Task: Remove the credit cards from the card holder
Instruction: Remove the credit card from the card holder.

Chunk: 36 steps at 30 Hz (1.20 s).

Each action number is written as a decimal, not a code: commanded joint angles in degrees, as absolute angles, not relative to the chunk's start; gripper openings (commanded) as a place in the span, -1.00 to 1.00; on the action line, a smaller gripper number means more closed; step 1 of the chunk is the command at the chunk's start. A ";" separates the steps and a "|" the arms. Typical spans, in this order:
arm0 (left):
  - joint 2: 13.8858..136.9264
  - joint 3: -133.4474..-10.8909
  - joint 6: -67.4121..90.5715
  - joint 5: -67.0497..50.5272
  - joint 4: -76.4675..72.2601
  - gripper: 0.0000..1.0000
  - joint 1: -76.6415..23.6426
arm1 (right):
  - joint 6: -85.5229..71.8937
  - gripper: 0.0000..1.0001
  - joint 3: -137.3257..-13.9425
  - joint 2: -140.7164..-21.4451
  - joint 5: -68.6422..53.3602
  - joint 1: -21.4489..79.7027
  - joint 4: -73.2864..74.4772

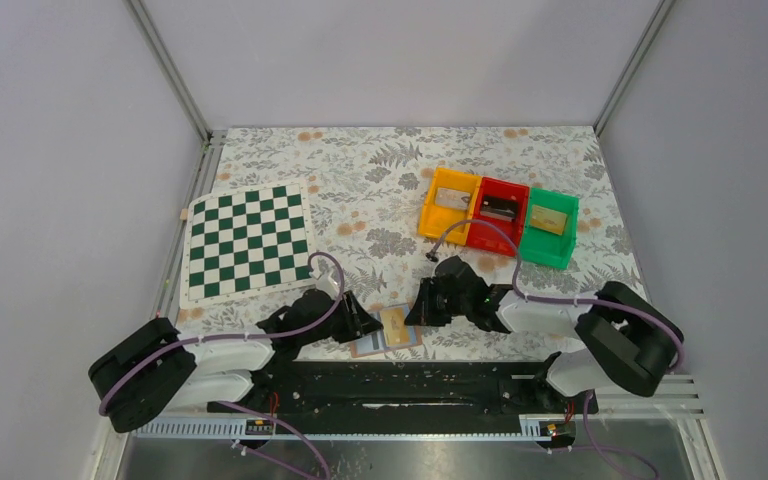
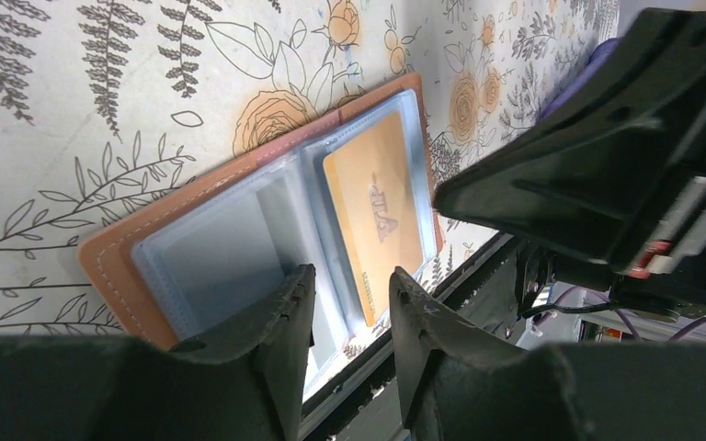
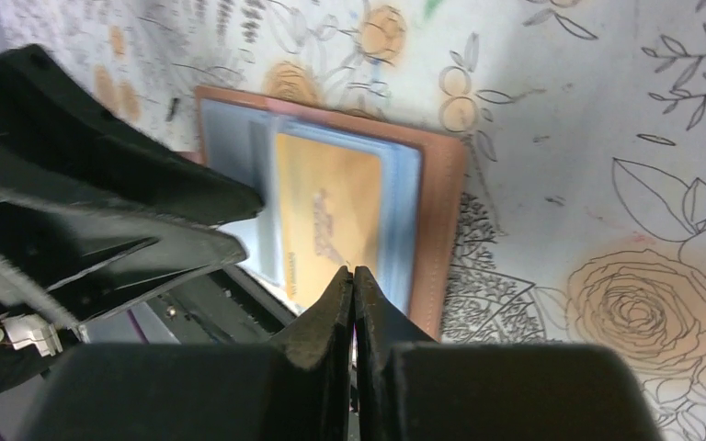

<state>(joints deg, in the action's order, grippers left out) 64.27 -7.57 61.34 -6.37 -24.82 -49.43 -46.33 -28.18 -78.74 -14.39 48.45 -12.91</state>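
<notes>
The card holder lies open and flat on the flowered table cover. It is at the lower middle of the top view, close to the near table edge, between the two grippers. In the left wrist view one yellowish credit card sits in the clear pocket of its right half, and the left half shows pale clear pockets.

The left gripper has a narrow gap between its fingers and holds nothing. It is above the lower edge of the holder.

The right gripper has its fingers pressed together, with the tips over the lower edge of the card. I cannot tell if they touch it.

A chessboard lies at the left of the top view. Three coloured bins stand at the upper right.
</notes>
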 commanded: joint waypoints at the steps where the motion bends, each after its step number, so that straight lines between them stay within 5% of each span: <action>1: 66.38 -8.41 60.59 -5.25 -29.48 -0.27 -50.05 | -47.61 -0.91 -29.20 -83.81 -14.67 48.95 -15.69; 12: 69.73 -7.49 60.97 -5.43 -34.70 -0.35 -50.87 | -50.98 -0.94 -24.43 -86.40 -14.00 48.95 -20.83; 21: 67.65 -5.88 61.87 -4.92 -37.33 -1.00 -50.90 | -51.24 -0.94 -24.14 -86.53 -13.69 48.95 -20.88; 36: 61.57 -2.28 64.11 -1.13 -34.71 -1.00 -50.60 | -51.52 -0.91 -22.33 -83.34 -12.57 48.69 -20.70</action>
<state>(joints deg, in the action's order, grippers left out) 65.71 -2.83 64.05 -4.75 -35.57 -50.68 -52.36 -23.94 -84.58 -15.42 48.60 -23.79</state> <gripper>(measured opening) 0.006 0.044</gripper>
